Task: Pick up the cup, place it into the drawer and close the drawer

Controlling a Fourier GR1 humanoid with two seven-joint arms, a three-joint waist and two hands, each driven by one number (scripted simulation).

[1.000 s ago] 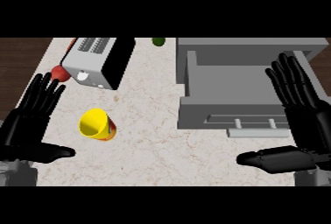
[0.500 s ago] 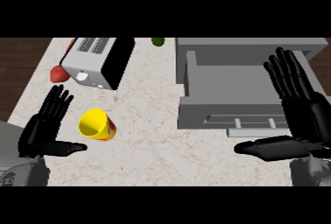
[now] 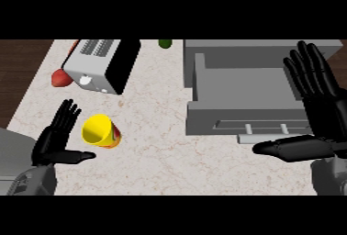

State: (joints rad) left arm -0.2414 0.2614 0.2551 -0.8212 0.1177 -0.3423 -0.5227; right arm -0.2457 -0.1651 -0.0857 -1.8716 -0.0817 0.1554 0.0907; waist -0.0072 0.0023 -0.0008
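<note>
A yellow cup (image 3: 100, 131) with a red band near its base stands upright on the marble counter, its mouth facing up. My left hand (image 3: 55, 139) is open just to the left of it, fingers straight, thumb reaching under the cup's near side, not touching. The grey drawer (image 3: 245, 94) stands pulled open at the right, its front panel with a handle (image 3: 265, 126) toward me. My right hand (image 3: 318, 105) is open over the drawer's right side, fingers pointing up, thumb stretched left below the handle.
A grey toaster (image 3: 102, 64) stands at the back left, with a red object (image 3: 61, 79) at its left side. A green thing (image 3: 165, 43) sits at the counter's far edge. Dark wood floor (image 3: 20, 73) shows beyond the counter's left edge.
My left hand has moved right and toward me, closing in on the cup's left side. The right hand has barely shifted. The cup has not moved.
</note>
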